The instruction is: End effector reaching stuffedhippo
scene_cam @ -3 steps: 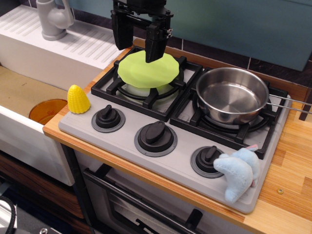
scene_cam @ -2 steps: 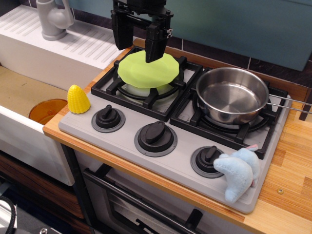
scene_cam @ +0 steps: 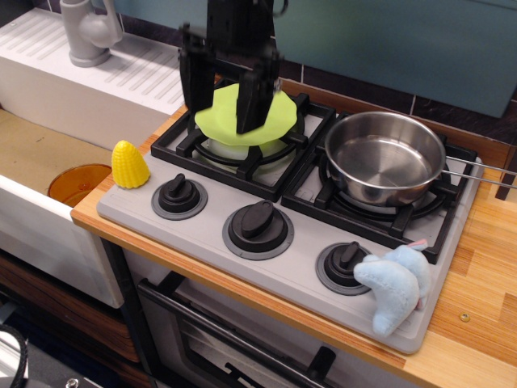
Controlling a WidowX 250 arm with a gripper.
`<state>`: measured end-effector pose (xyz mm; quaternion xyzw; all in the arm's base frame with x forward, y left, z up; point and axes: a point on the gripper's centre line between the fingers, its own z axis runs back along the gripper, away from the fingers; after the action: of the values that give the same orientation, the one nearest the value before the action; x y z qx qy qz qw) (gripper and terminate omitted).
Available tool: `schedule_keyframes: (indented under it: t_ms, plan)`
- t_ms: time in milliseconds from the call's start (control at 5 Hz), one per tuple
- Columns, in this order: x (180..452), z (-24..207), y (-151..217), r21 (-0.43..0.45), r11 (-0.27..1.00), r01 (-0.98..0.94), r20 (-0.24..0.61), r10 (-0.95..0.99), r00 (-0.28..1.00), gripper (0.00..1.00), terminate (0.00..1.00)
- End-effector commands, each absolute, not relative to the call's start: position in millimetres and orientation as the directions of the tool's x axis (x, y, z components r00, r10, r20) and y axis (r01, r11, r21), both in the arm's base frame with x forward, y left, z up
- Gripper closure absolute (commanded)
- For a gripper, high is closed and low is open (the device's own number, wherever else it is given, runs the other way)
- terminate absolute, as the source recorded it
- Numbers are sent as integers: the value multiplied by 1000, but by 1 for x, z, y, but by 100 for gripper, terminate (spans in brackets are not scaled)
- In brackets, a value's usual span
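The stuffedhippo is a small light blue plush with a tiny pink tag. It lies on the front right corner of the grey toy stove, next to the right knob. The end effector is a black gripper with two long fingers, open and empty. It hangs over the back left burner, in front of a lime green plate, far to the left of and behind the hippo. Motion blur softens its outline.
A steel pan with a long handle sits on the back right burner. A yellow plastic corn stands at the stove's left front corner. Three black knobs line the front. A white sink with a grey faucet lies to the left.
The gripper has come down and a little towards the front, so its fingers now overlap the green plate lower than before. The hippo, pan and corn have not moved.
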<state>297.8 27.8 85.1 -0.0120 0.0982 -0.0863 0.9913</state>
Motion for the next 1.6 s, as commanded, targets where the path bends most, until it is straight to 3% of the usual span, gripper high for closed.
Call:
schedule_keyframes:
  t_ms: [0, 600, 1400]
  plan:
    - [276, 118, -11, 22, 991, 130, -125, -127, 984, 0, 0]
    - [285, 129, -74, -218, 959, 180, -97, -205, 974, 0, 0]
    - [274, 103, -106, -222, 961, 168, -20, -176, 984, 0, 0]
